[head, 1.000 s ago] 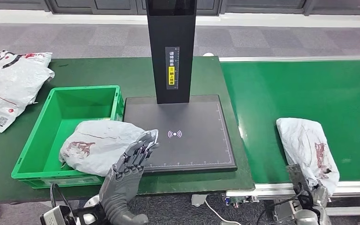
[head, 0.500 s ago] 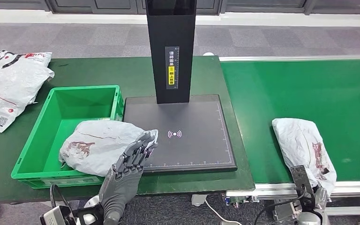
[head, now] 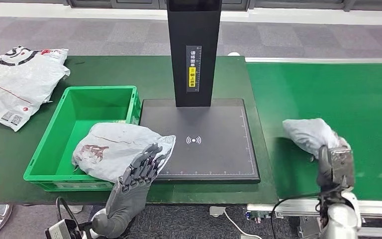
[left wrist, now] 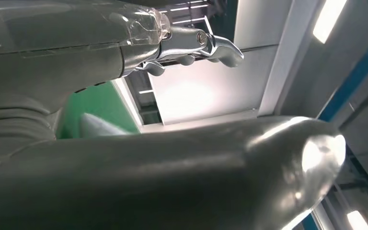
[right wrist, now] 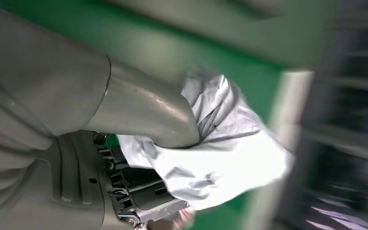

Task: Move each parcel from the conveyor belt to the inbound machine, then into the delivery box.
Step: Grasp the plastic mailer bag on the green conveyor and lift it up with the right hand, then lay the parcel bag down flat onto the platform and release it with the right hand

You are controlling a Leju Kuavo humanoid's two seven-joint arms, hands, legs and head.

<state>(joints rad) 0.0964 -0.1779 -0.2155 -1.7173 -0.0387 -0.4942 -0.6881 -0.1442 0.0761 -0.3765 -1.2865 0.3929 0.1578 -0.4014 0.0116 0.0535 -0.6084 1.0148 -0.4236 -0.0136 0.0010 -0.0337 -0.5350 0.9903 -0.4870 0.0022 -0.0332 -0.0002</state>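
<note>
**Gripping a parcel over the belt, right hand**

Right hand (head: 334, 164): clamped on a crumpled white poly-mailer parcel (head: 308, 134), above the green conveyor belt (head: 358, 94) near its front edge. The right wrist view shows the thick grey thumb (right wrist: 143, 115) pressed into the bag (right wrist: 220, 143), film bunched around it, darker fingers underneath. Parcel looks lifted at its left end; whether any part touches the belt, cannot tell.

Left hand (head: 138, 172): fingers stretched out and apart, holding nothing, palm up, away from the second parcel. Fingertips (head: 154, 149) lie at or just over the near edge of that parcel; contact cannot be confirmed.

Second parcel (head: 119, 149): white-grey mailer with a red-brown print, draped over the right front corner of the green delivery box (head: 79, 107), one end inside the box, the other hanging onto the left front part of the inbound machine's black plate (head: 214, 124).

Inbound machine: flat dark platform with a white wireless mark near its front, black upright post (head: 193, 50) at the back carrying a yellow-and-white label. It sits on the green tabletop (head: 149, 72) between box and belt.

Far left corner of the tabletop: more white mailers (head: 20, 84) piled up, black and red printing, well apart from the box.
</note>
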